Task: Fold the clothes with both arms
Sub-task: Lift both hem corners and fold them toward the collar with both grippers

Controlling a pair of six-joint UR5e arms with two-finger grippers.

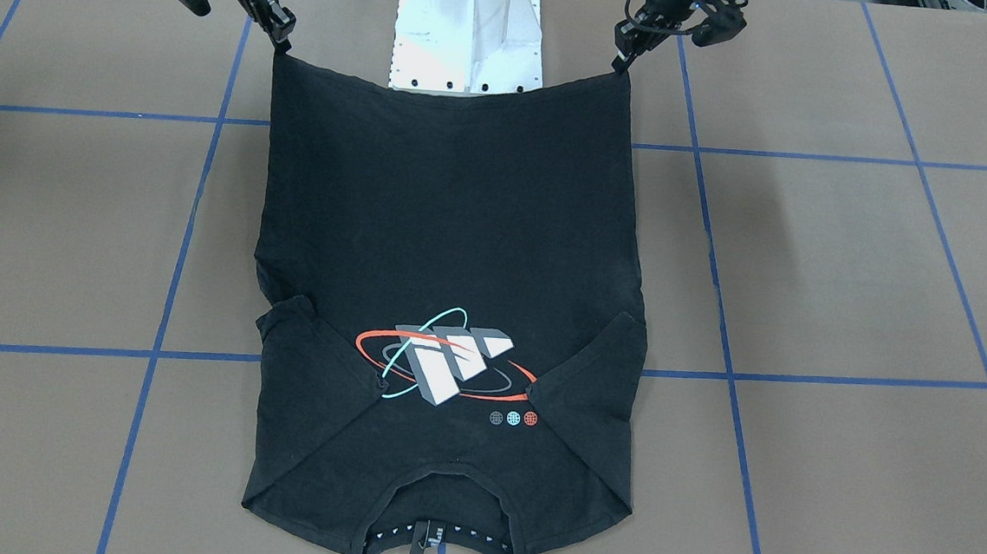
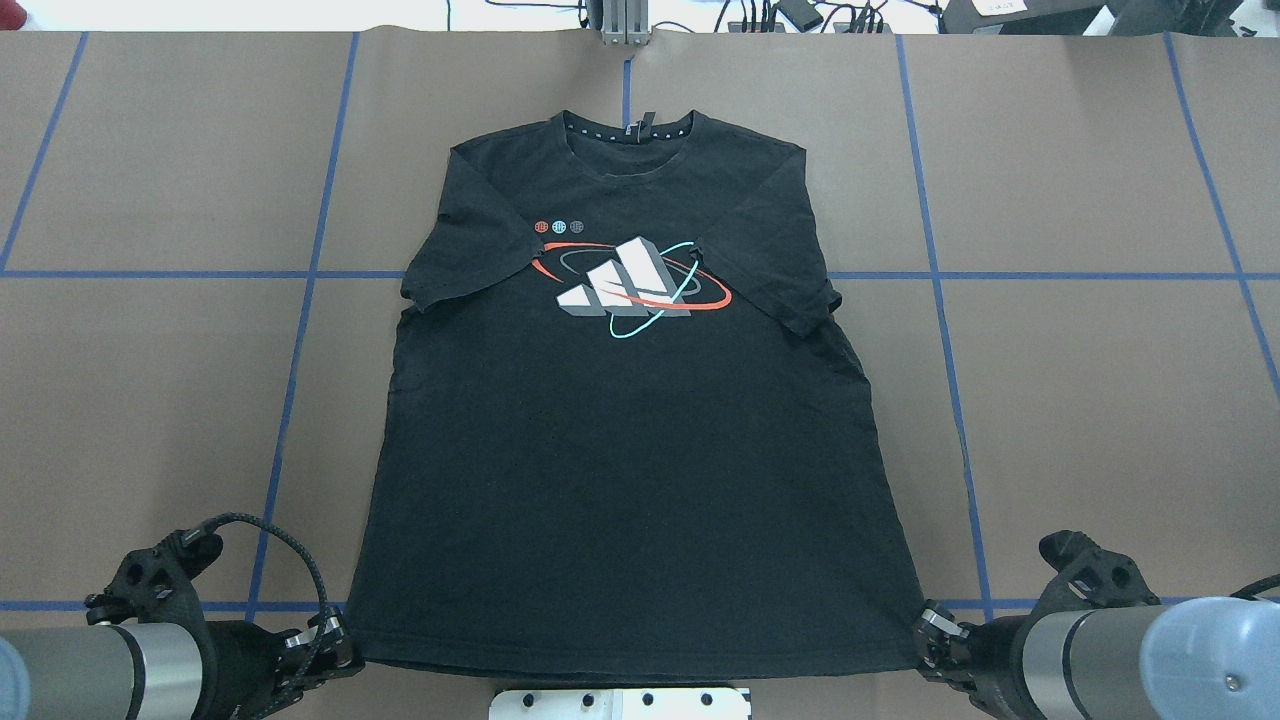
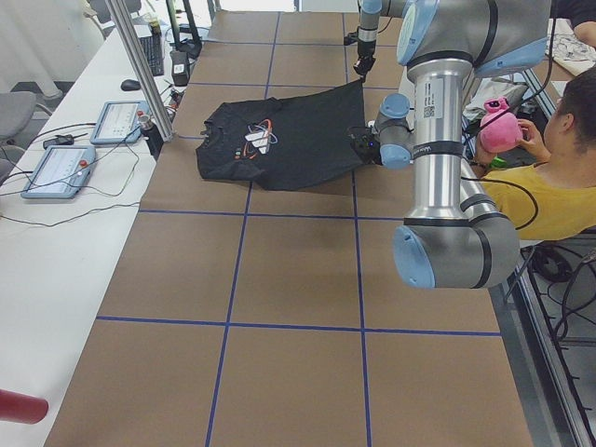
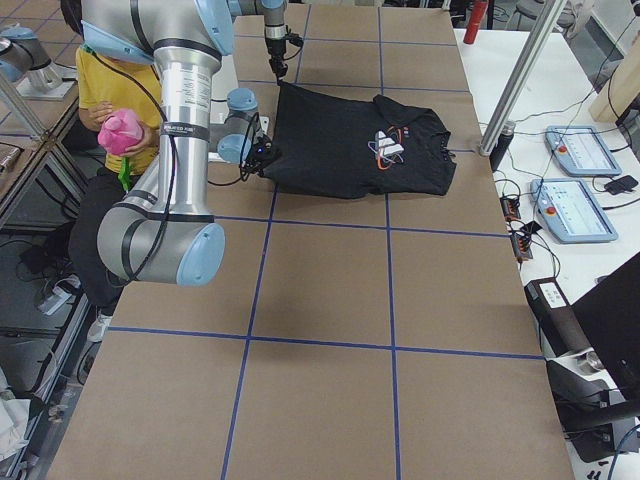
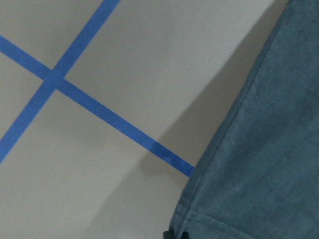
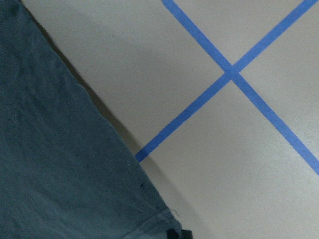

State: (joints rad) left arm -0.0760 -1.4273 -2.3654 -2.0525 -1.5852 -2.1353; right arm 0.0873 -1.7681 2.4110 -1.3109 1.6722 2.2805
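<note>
We find the left claw (image 2: pixel 338 652) pinching one hem corner of the black T-shirt (image 2: pixel 630 450); it lies face up on the worktop (image 2: pixel 150 400), stretching away ahead of both claws, sleeves folded in; the right claw (image 2: pixel 928 635) pinches the other corner. We judge the hem-to-collar fold in hand; next, both must carry the hem forward evenly.

Counted one T-shirt (image 2: pixel 620 450). Two arms: left arm (image 2: pixel 100 665), right arm (image 2: pixel 1100 650). Two grippers: left gripper (image 1: pixel 621 64), right gripper (image 1: pixel 283 36). One white pedestal base (image 1: pixel 469 32). Two screen consoles (image 4: pixel 575 152). One person (image 3: pixel 549 191); one pink toy (image 3: pixel 498 130). Three small dots (image 1: pixel 513 418) in shirt print.
</note>
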